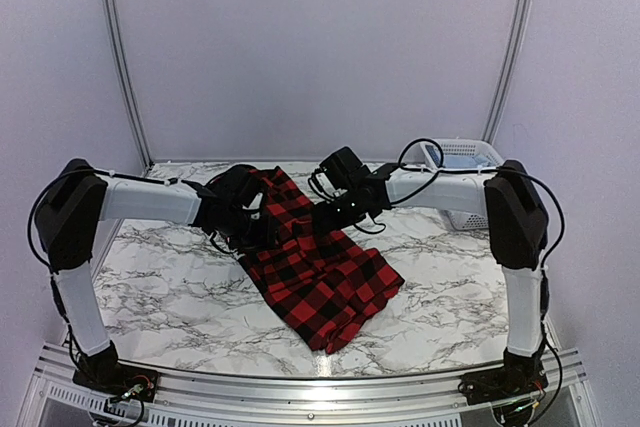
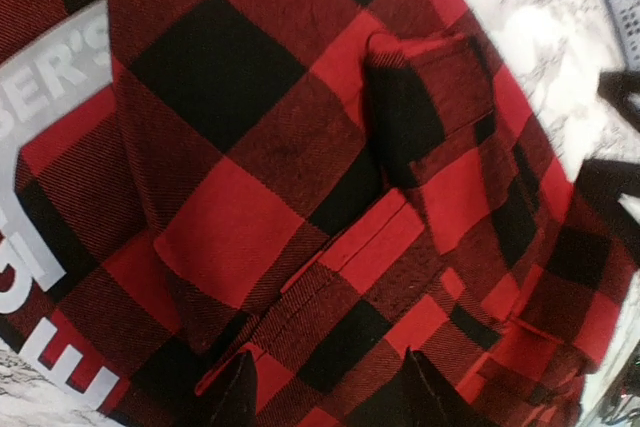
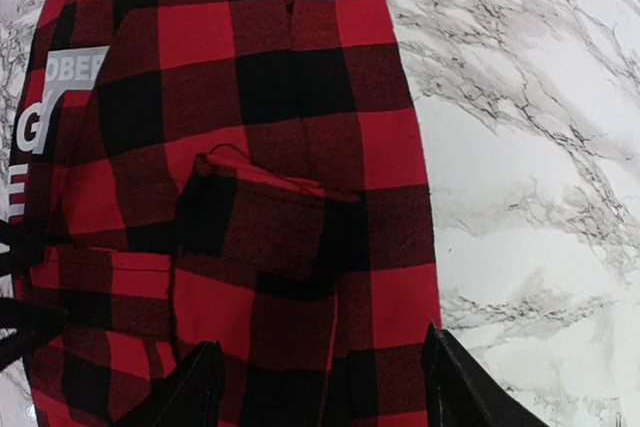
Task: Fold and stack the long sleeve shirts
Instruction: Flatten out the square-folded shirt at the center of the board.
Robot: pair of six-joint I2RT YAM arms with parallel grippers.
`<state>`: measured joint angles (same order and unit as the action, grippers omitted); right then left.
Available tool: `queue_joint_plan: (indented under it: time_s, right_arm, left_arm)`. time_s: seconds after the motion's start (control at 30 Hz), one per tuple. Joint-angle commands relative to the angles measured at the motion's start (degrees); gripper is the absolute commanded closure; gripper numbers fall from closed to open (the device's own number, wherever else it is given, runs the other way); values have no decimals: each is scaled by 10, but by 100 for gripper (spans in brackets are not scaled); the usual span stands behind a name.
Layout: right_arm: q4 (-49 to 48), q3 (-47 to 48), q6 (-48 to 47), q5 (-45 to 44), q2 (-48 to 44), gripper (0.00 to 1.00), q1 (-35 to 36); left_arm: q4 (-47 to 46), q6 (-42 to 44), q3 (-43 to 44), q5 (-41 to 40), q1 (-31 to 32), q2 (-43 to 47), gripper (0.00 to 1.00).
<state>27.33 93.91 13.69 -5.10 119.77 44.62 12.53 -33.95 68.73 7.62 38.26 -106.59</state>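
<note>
Buffalo-check shirt (image 1: 325, 267) lies under the left claw (image 2: 325, 392) and right claw (image 3: 320, 387), both partly open.

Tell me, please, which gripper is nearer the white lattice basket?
The right gripper; the left gripper is at the opposite edge of the red-and-black shirt, farther from the basket.

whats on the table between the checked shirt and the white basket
Only bare marble table lies between the red-and-black shirt and the white basket, seen in the top external view; the right arm reaches above that stretch.
</note>
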Motion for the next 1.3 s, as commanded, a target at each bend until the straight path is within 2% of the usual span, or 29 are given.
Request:
queue_joint_plan:
  time_s: [0.0, 0.1, 0.17, 0.3, 0.37, 0.47, 0.53, 0.7, 0.83, 1.03, 1.27]
  right_arm:
    - [-41, 37, -7, 33, 36, 35, -13]
    - [-48, 48, -4, 38, 56, 34, -14]
    - [-50, 54, -1, 40, 69, 34, -13]
    - [-49, 60, 0, 31, 89, 34, -3]
    - [-46, 66, -2, 22, 100, 34, 3]
    - [-41, 78, 2, 18, 110, 40, 5]
    - [-40, 80, 3, 8, 109, 47, 9]
    - [-21, 95, 9, -19, 104, 81, 9]
    - [-10, 115, 6, -43, 87, 98, 8]
    - [-5, 144, 0, -75, 56, 100, -12]
    - [12, 209, -9, -134, 47, 100, -81]
  left_arm:
    - [42, 28, 29, -57, 27, -57, 46]
    - [58, 32, 41, -101, 47, -77, 45]
    - [66, 31, 44, -128, 59, -82, 48]
    - [74, 24, 36, -161, 65, -74, 69]
    - [74, 22, 30, -173, 65, -65, 84]
    - [74, 19, 18, -191, 65, -40, 97]
    - [74, 17, 11, -198, 64, -21, 100]
    - [77, 10, -12, -220, 57, 47, 100]
    - [88, 2, -36, -241, 30, 122, 100]
    - [114, -4, -84, -274, -45, 261, 100]
    - [150, 22, -80, -306, -185, 373, 100]
